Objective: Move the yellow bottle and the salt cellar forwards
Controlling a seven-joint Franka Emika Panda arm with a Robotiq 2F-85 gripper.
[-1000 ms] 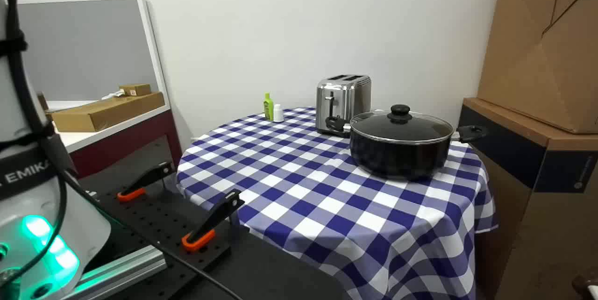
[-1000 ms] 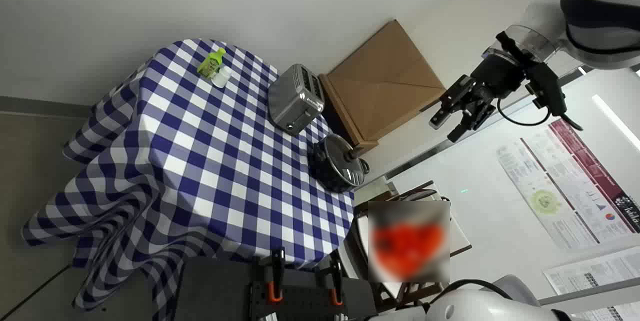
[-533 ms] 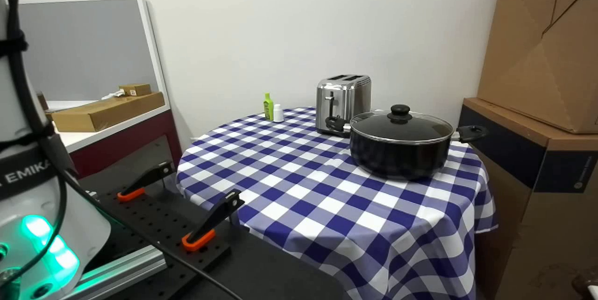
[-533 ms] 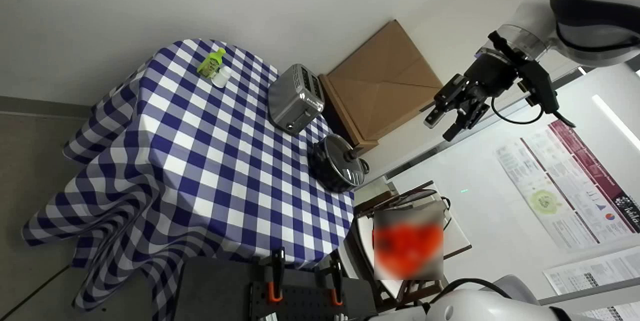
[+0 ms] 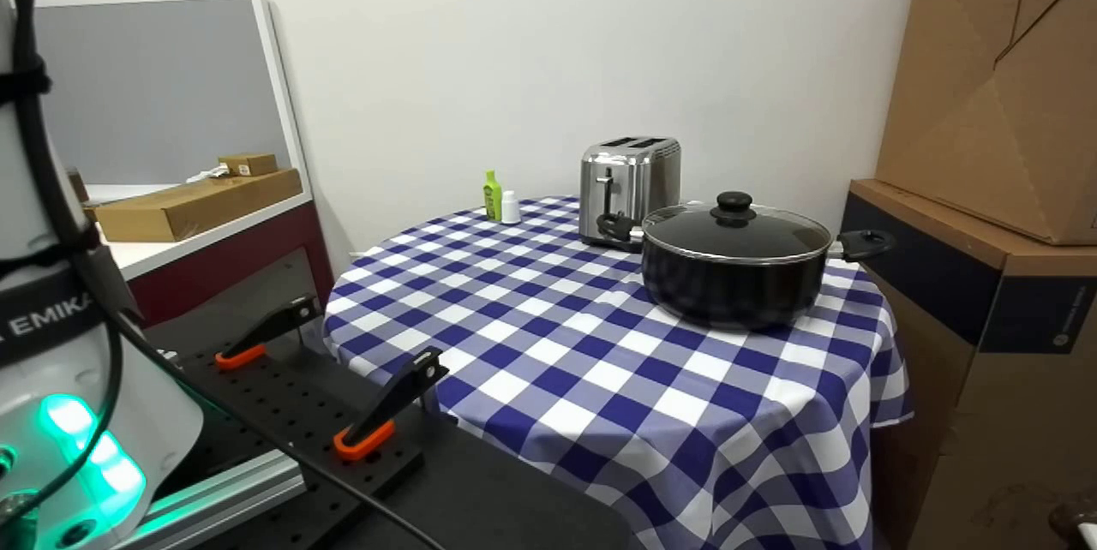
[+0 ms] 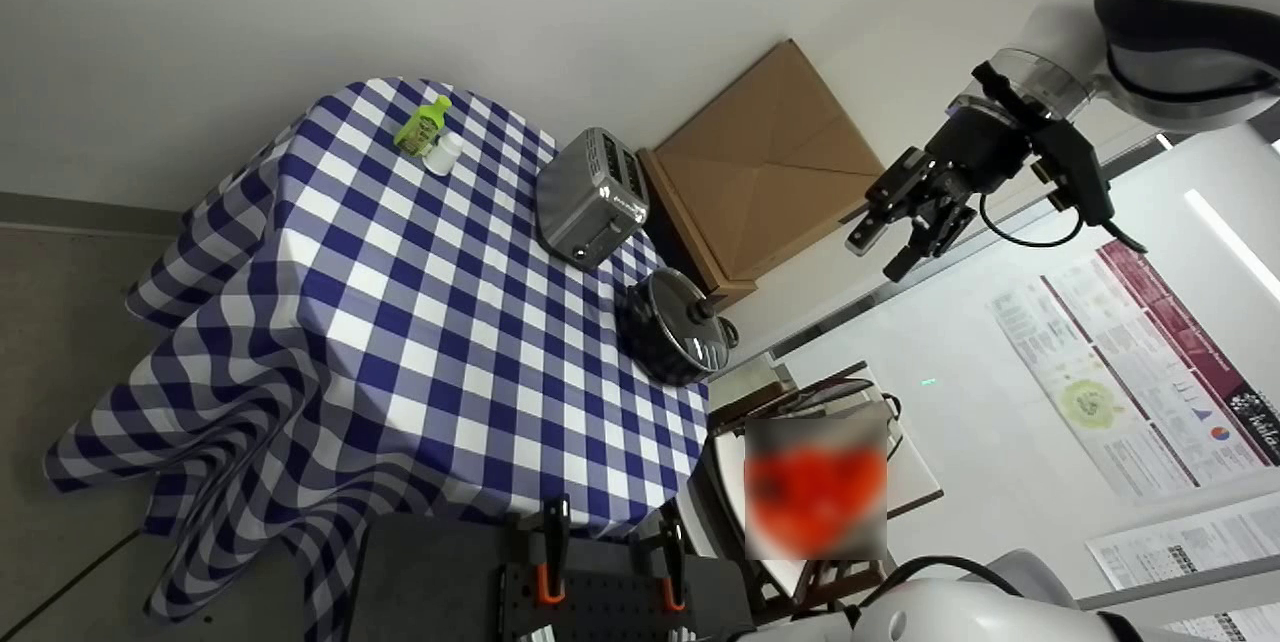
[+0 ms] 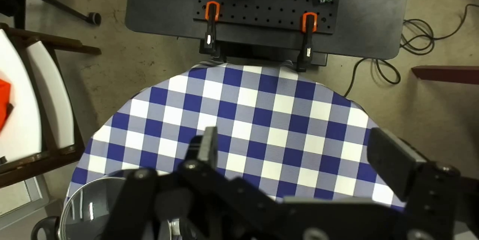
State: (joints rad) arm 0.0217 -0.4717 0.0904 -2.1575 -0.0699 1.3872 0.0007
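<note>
The yellow bottle (image 5: 493, 197) is small, slim and yellow-green. It stands upright near the far edge of the checked table, and also shows in an exterior view (image 6: 421, 128). The salt cellar, a small white container (image 5: 510, 208), stands close beside it; it also shows in an exterior view (image 6: 443, 153). Neither shows in the wrist view. My gripper (image 6: 880, 255) is high in the air, well away from both. In the wrist view the gripper (image 7: 293, 135) has its fingers wide apart, with nothing between them but the tablecloth far below.
A shiny toaster (image 5: 632, 192) and a lidded black pot (image 5: 733, 284) stand along one side of the checked tablecloth (image 5: 514, 331). Two clamps (image 5: 390, 404) sit on the black base plate by the near edge. Cardboard boxes (image 5: 986, 104) stand beside the table.
In an exterior view, my arm and open gripper have barely moved. The bottle, salt cellar, toaster and pot have not moved.
</note>
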